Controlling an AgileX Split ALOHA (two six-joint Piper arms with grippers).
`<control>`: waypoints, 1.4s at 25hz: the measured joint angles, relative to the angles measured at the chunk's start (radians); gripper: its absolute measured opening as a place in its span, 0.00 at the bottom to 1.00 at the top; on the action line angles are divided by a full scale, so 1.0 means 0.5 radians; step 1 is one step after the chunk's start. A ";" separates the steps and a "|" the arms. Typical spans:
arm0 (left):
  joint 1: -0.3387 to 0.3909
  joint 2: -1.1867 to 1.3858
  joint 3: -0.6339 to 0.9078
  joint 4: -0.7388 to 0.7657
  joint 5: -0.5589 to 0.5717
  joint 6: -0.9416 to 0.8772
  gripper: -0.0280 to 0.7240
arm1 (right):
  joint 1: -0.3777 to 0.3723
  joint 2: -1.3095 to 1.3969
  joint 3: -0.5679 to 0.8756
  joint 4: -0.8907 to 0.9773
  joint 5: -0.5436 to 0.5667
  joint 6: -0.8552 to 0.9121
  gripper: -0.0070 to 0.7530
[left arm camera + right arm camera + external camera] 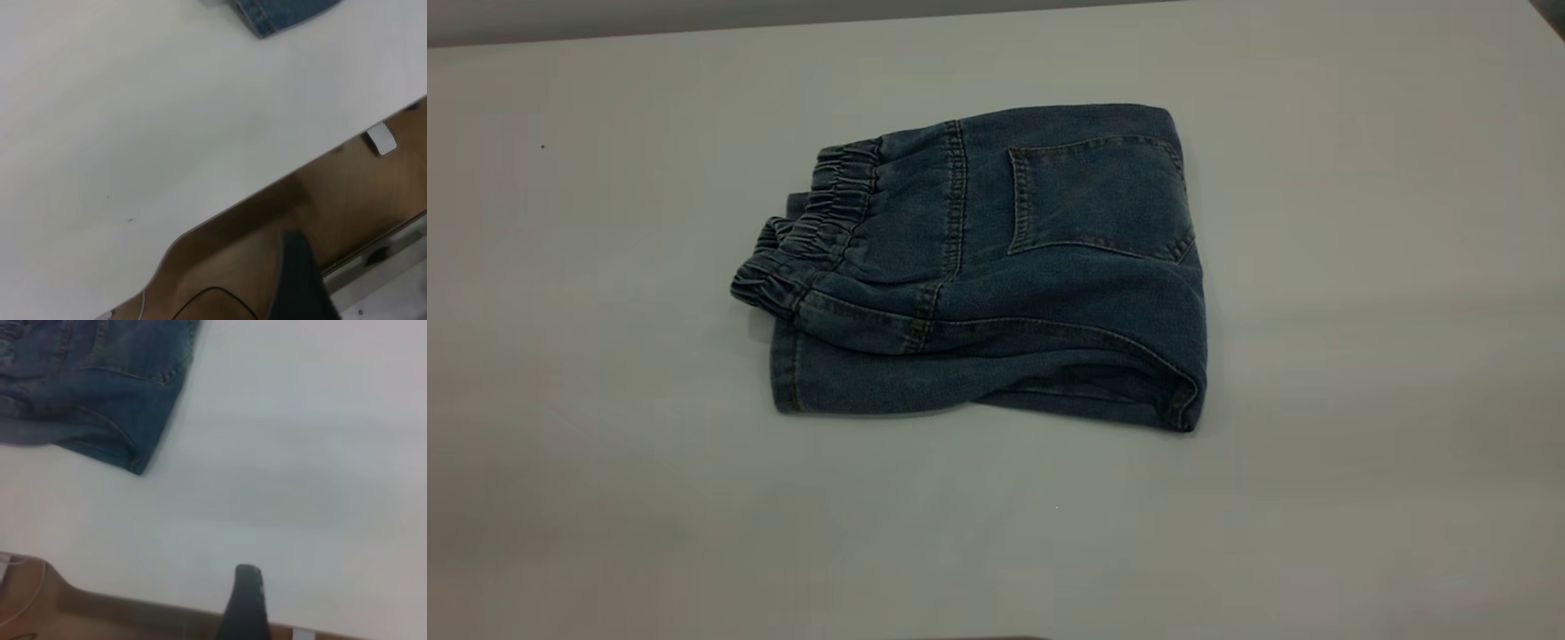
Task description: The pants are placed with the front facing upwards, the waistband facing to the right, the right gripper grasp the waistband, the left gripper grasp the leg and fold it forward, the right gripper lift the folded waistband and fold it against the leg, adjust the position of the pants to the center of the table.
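I see only a dark tip of my left pincer, hanging past the counter edge over brown floor; I cannot tell how far open it is, and it holds nothing. My right pincer shows 1 black finger at the counter's edge, touching nothing, its opening unclear too. Bare counter surrounds the pants on all sides. They lie folded into a compact bundle near the middle, a patch pocket facing up and the ruffled waistband at the left end in the exterior view.
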 joint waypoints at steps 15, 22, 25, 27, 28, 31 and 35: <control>0.404 -0.130 0.000 -0.004 0.000 0.005 0.58 | -0.004 -0.096 0.013 0.010 0.000 0.002 0.74; 0.882 -0.374 0.000 -0.003 0.009 0.007 0.58 | -0.107 -0.345 0.013 0.022 0.008 0.002 0.74; 0.926 -0.494 0.000 -0.003 0.015 0.007 0.58 | -0.118 -0.348 0.013 0.026 0.008 0.002 0.74; 0.927 -0.536 0.000 -0.003 0.018 0.007 0.58 | -0.118 -0.348 0.013 0.029 0.008 0.002 0.74; 0.927 -0.538 0.000 -0.003 0.020 0.007 0.58 | -0.118 -0.348 0.013 0.032 0.008 0.002 0.74; 0.927 -0.538 0.000 -0.003 0.022 0.007 0.58 | -0.118 -0.348 0.013 0.034 0.008 0.002 0.74; 0.927 -0.538 0.000 -0.004 0.022 0.007 0.58 | -0.118 -0.348 0.013 0.034 0.008 0.002 0.74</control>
